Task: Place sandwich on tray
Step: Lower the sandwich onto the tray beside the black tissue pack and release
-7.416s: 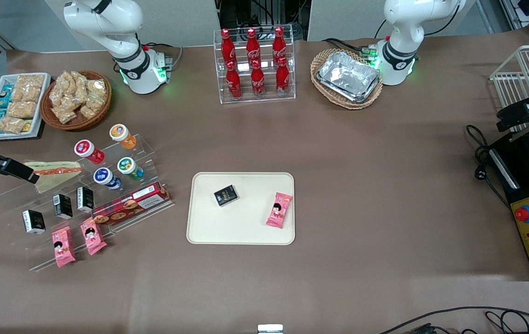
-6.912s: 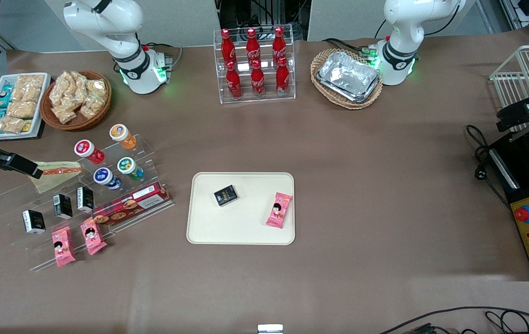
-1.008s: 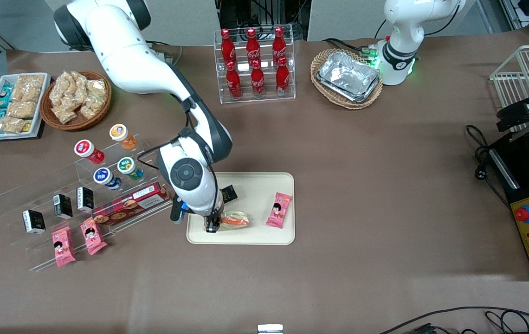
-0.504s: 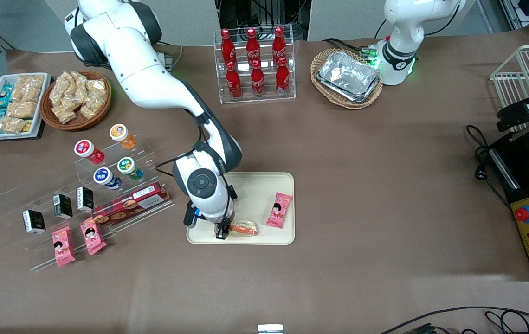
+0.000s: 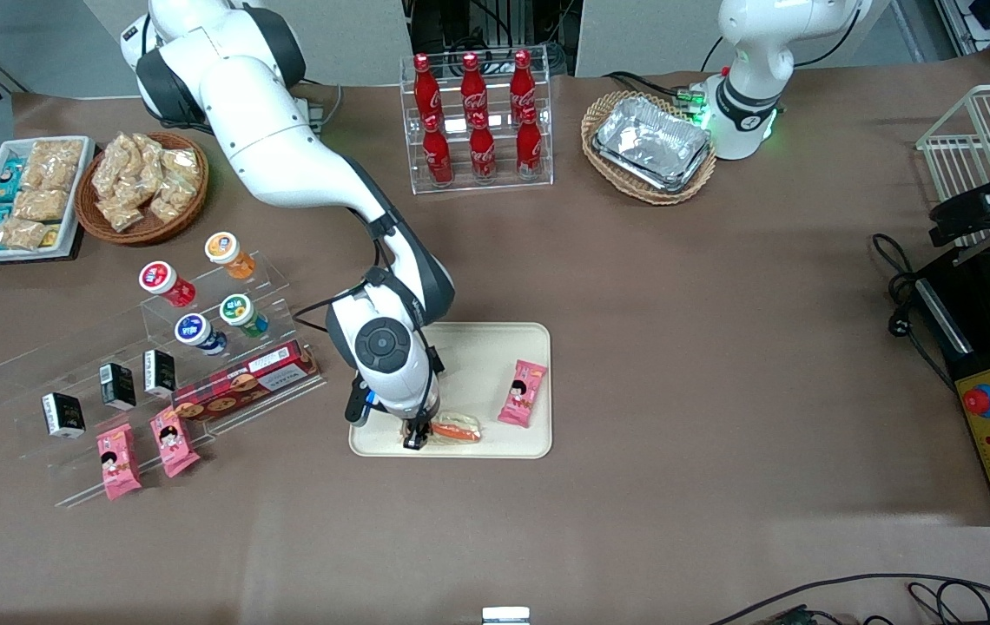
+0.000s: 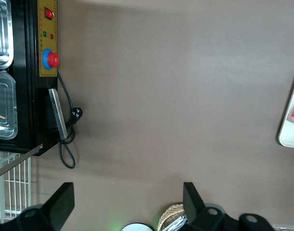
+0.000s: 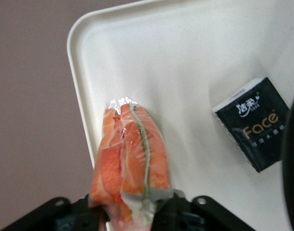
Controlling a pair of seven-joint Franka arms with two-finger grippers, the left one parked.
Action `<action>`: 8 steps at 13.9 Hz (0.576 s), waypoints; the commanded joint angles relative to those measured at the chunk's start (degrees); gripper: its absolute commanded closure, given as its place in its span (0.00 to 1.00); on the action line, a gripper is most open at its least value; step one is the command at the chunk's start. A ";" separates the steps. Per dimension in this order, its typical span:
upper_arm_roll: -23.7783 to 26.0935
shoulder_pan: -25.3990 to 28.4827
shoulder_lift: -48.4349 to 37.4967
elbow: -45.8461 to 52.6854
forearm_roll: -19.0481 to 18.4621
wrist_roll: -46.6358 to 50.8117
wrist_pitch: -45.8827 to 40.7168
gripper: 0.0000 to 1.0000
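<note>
Brown counter, frame centre: my gripper [image 5: 413,439] jaws clamp the sandwich [image 5: 457,427] low over the tray [image 5: 478,360], long axis toward pink packet [image 5: 523,393].

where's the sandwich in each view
Front view: sandwich low over the tray, near the tray's edge nearest the camera, held by the pincer.
Right wrist view: sandwich in the pincer, over the tray near its edge.
Left wrist view: not in it.
Shared landmark: the tray.
</note>
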 commanded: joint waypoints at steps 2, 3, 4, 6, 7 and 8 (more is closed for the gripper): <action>0.14 -0.37 -3.01 2.07 -0.82 -5.04 -5.81 0.00; 0.31 -0.55 -4.59 2.07 -0.29 -7.07 -7.83 0.00; 0.23 -0.64 -6.61 2.07 -0.29 -7.96 -10.46 0.00; 0.40 -2.12 -12.49 1.54 -0.03 -13.90 -17.22 0.00; 0.58 -3.09 -14.69 1.54 0.85 -17.77 -21.43 0.00; 0.23 -3.19 -17.41 1.45 1.20 -22.59 -25.48 0.00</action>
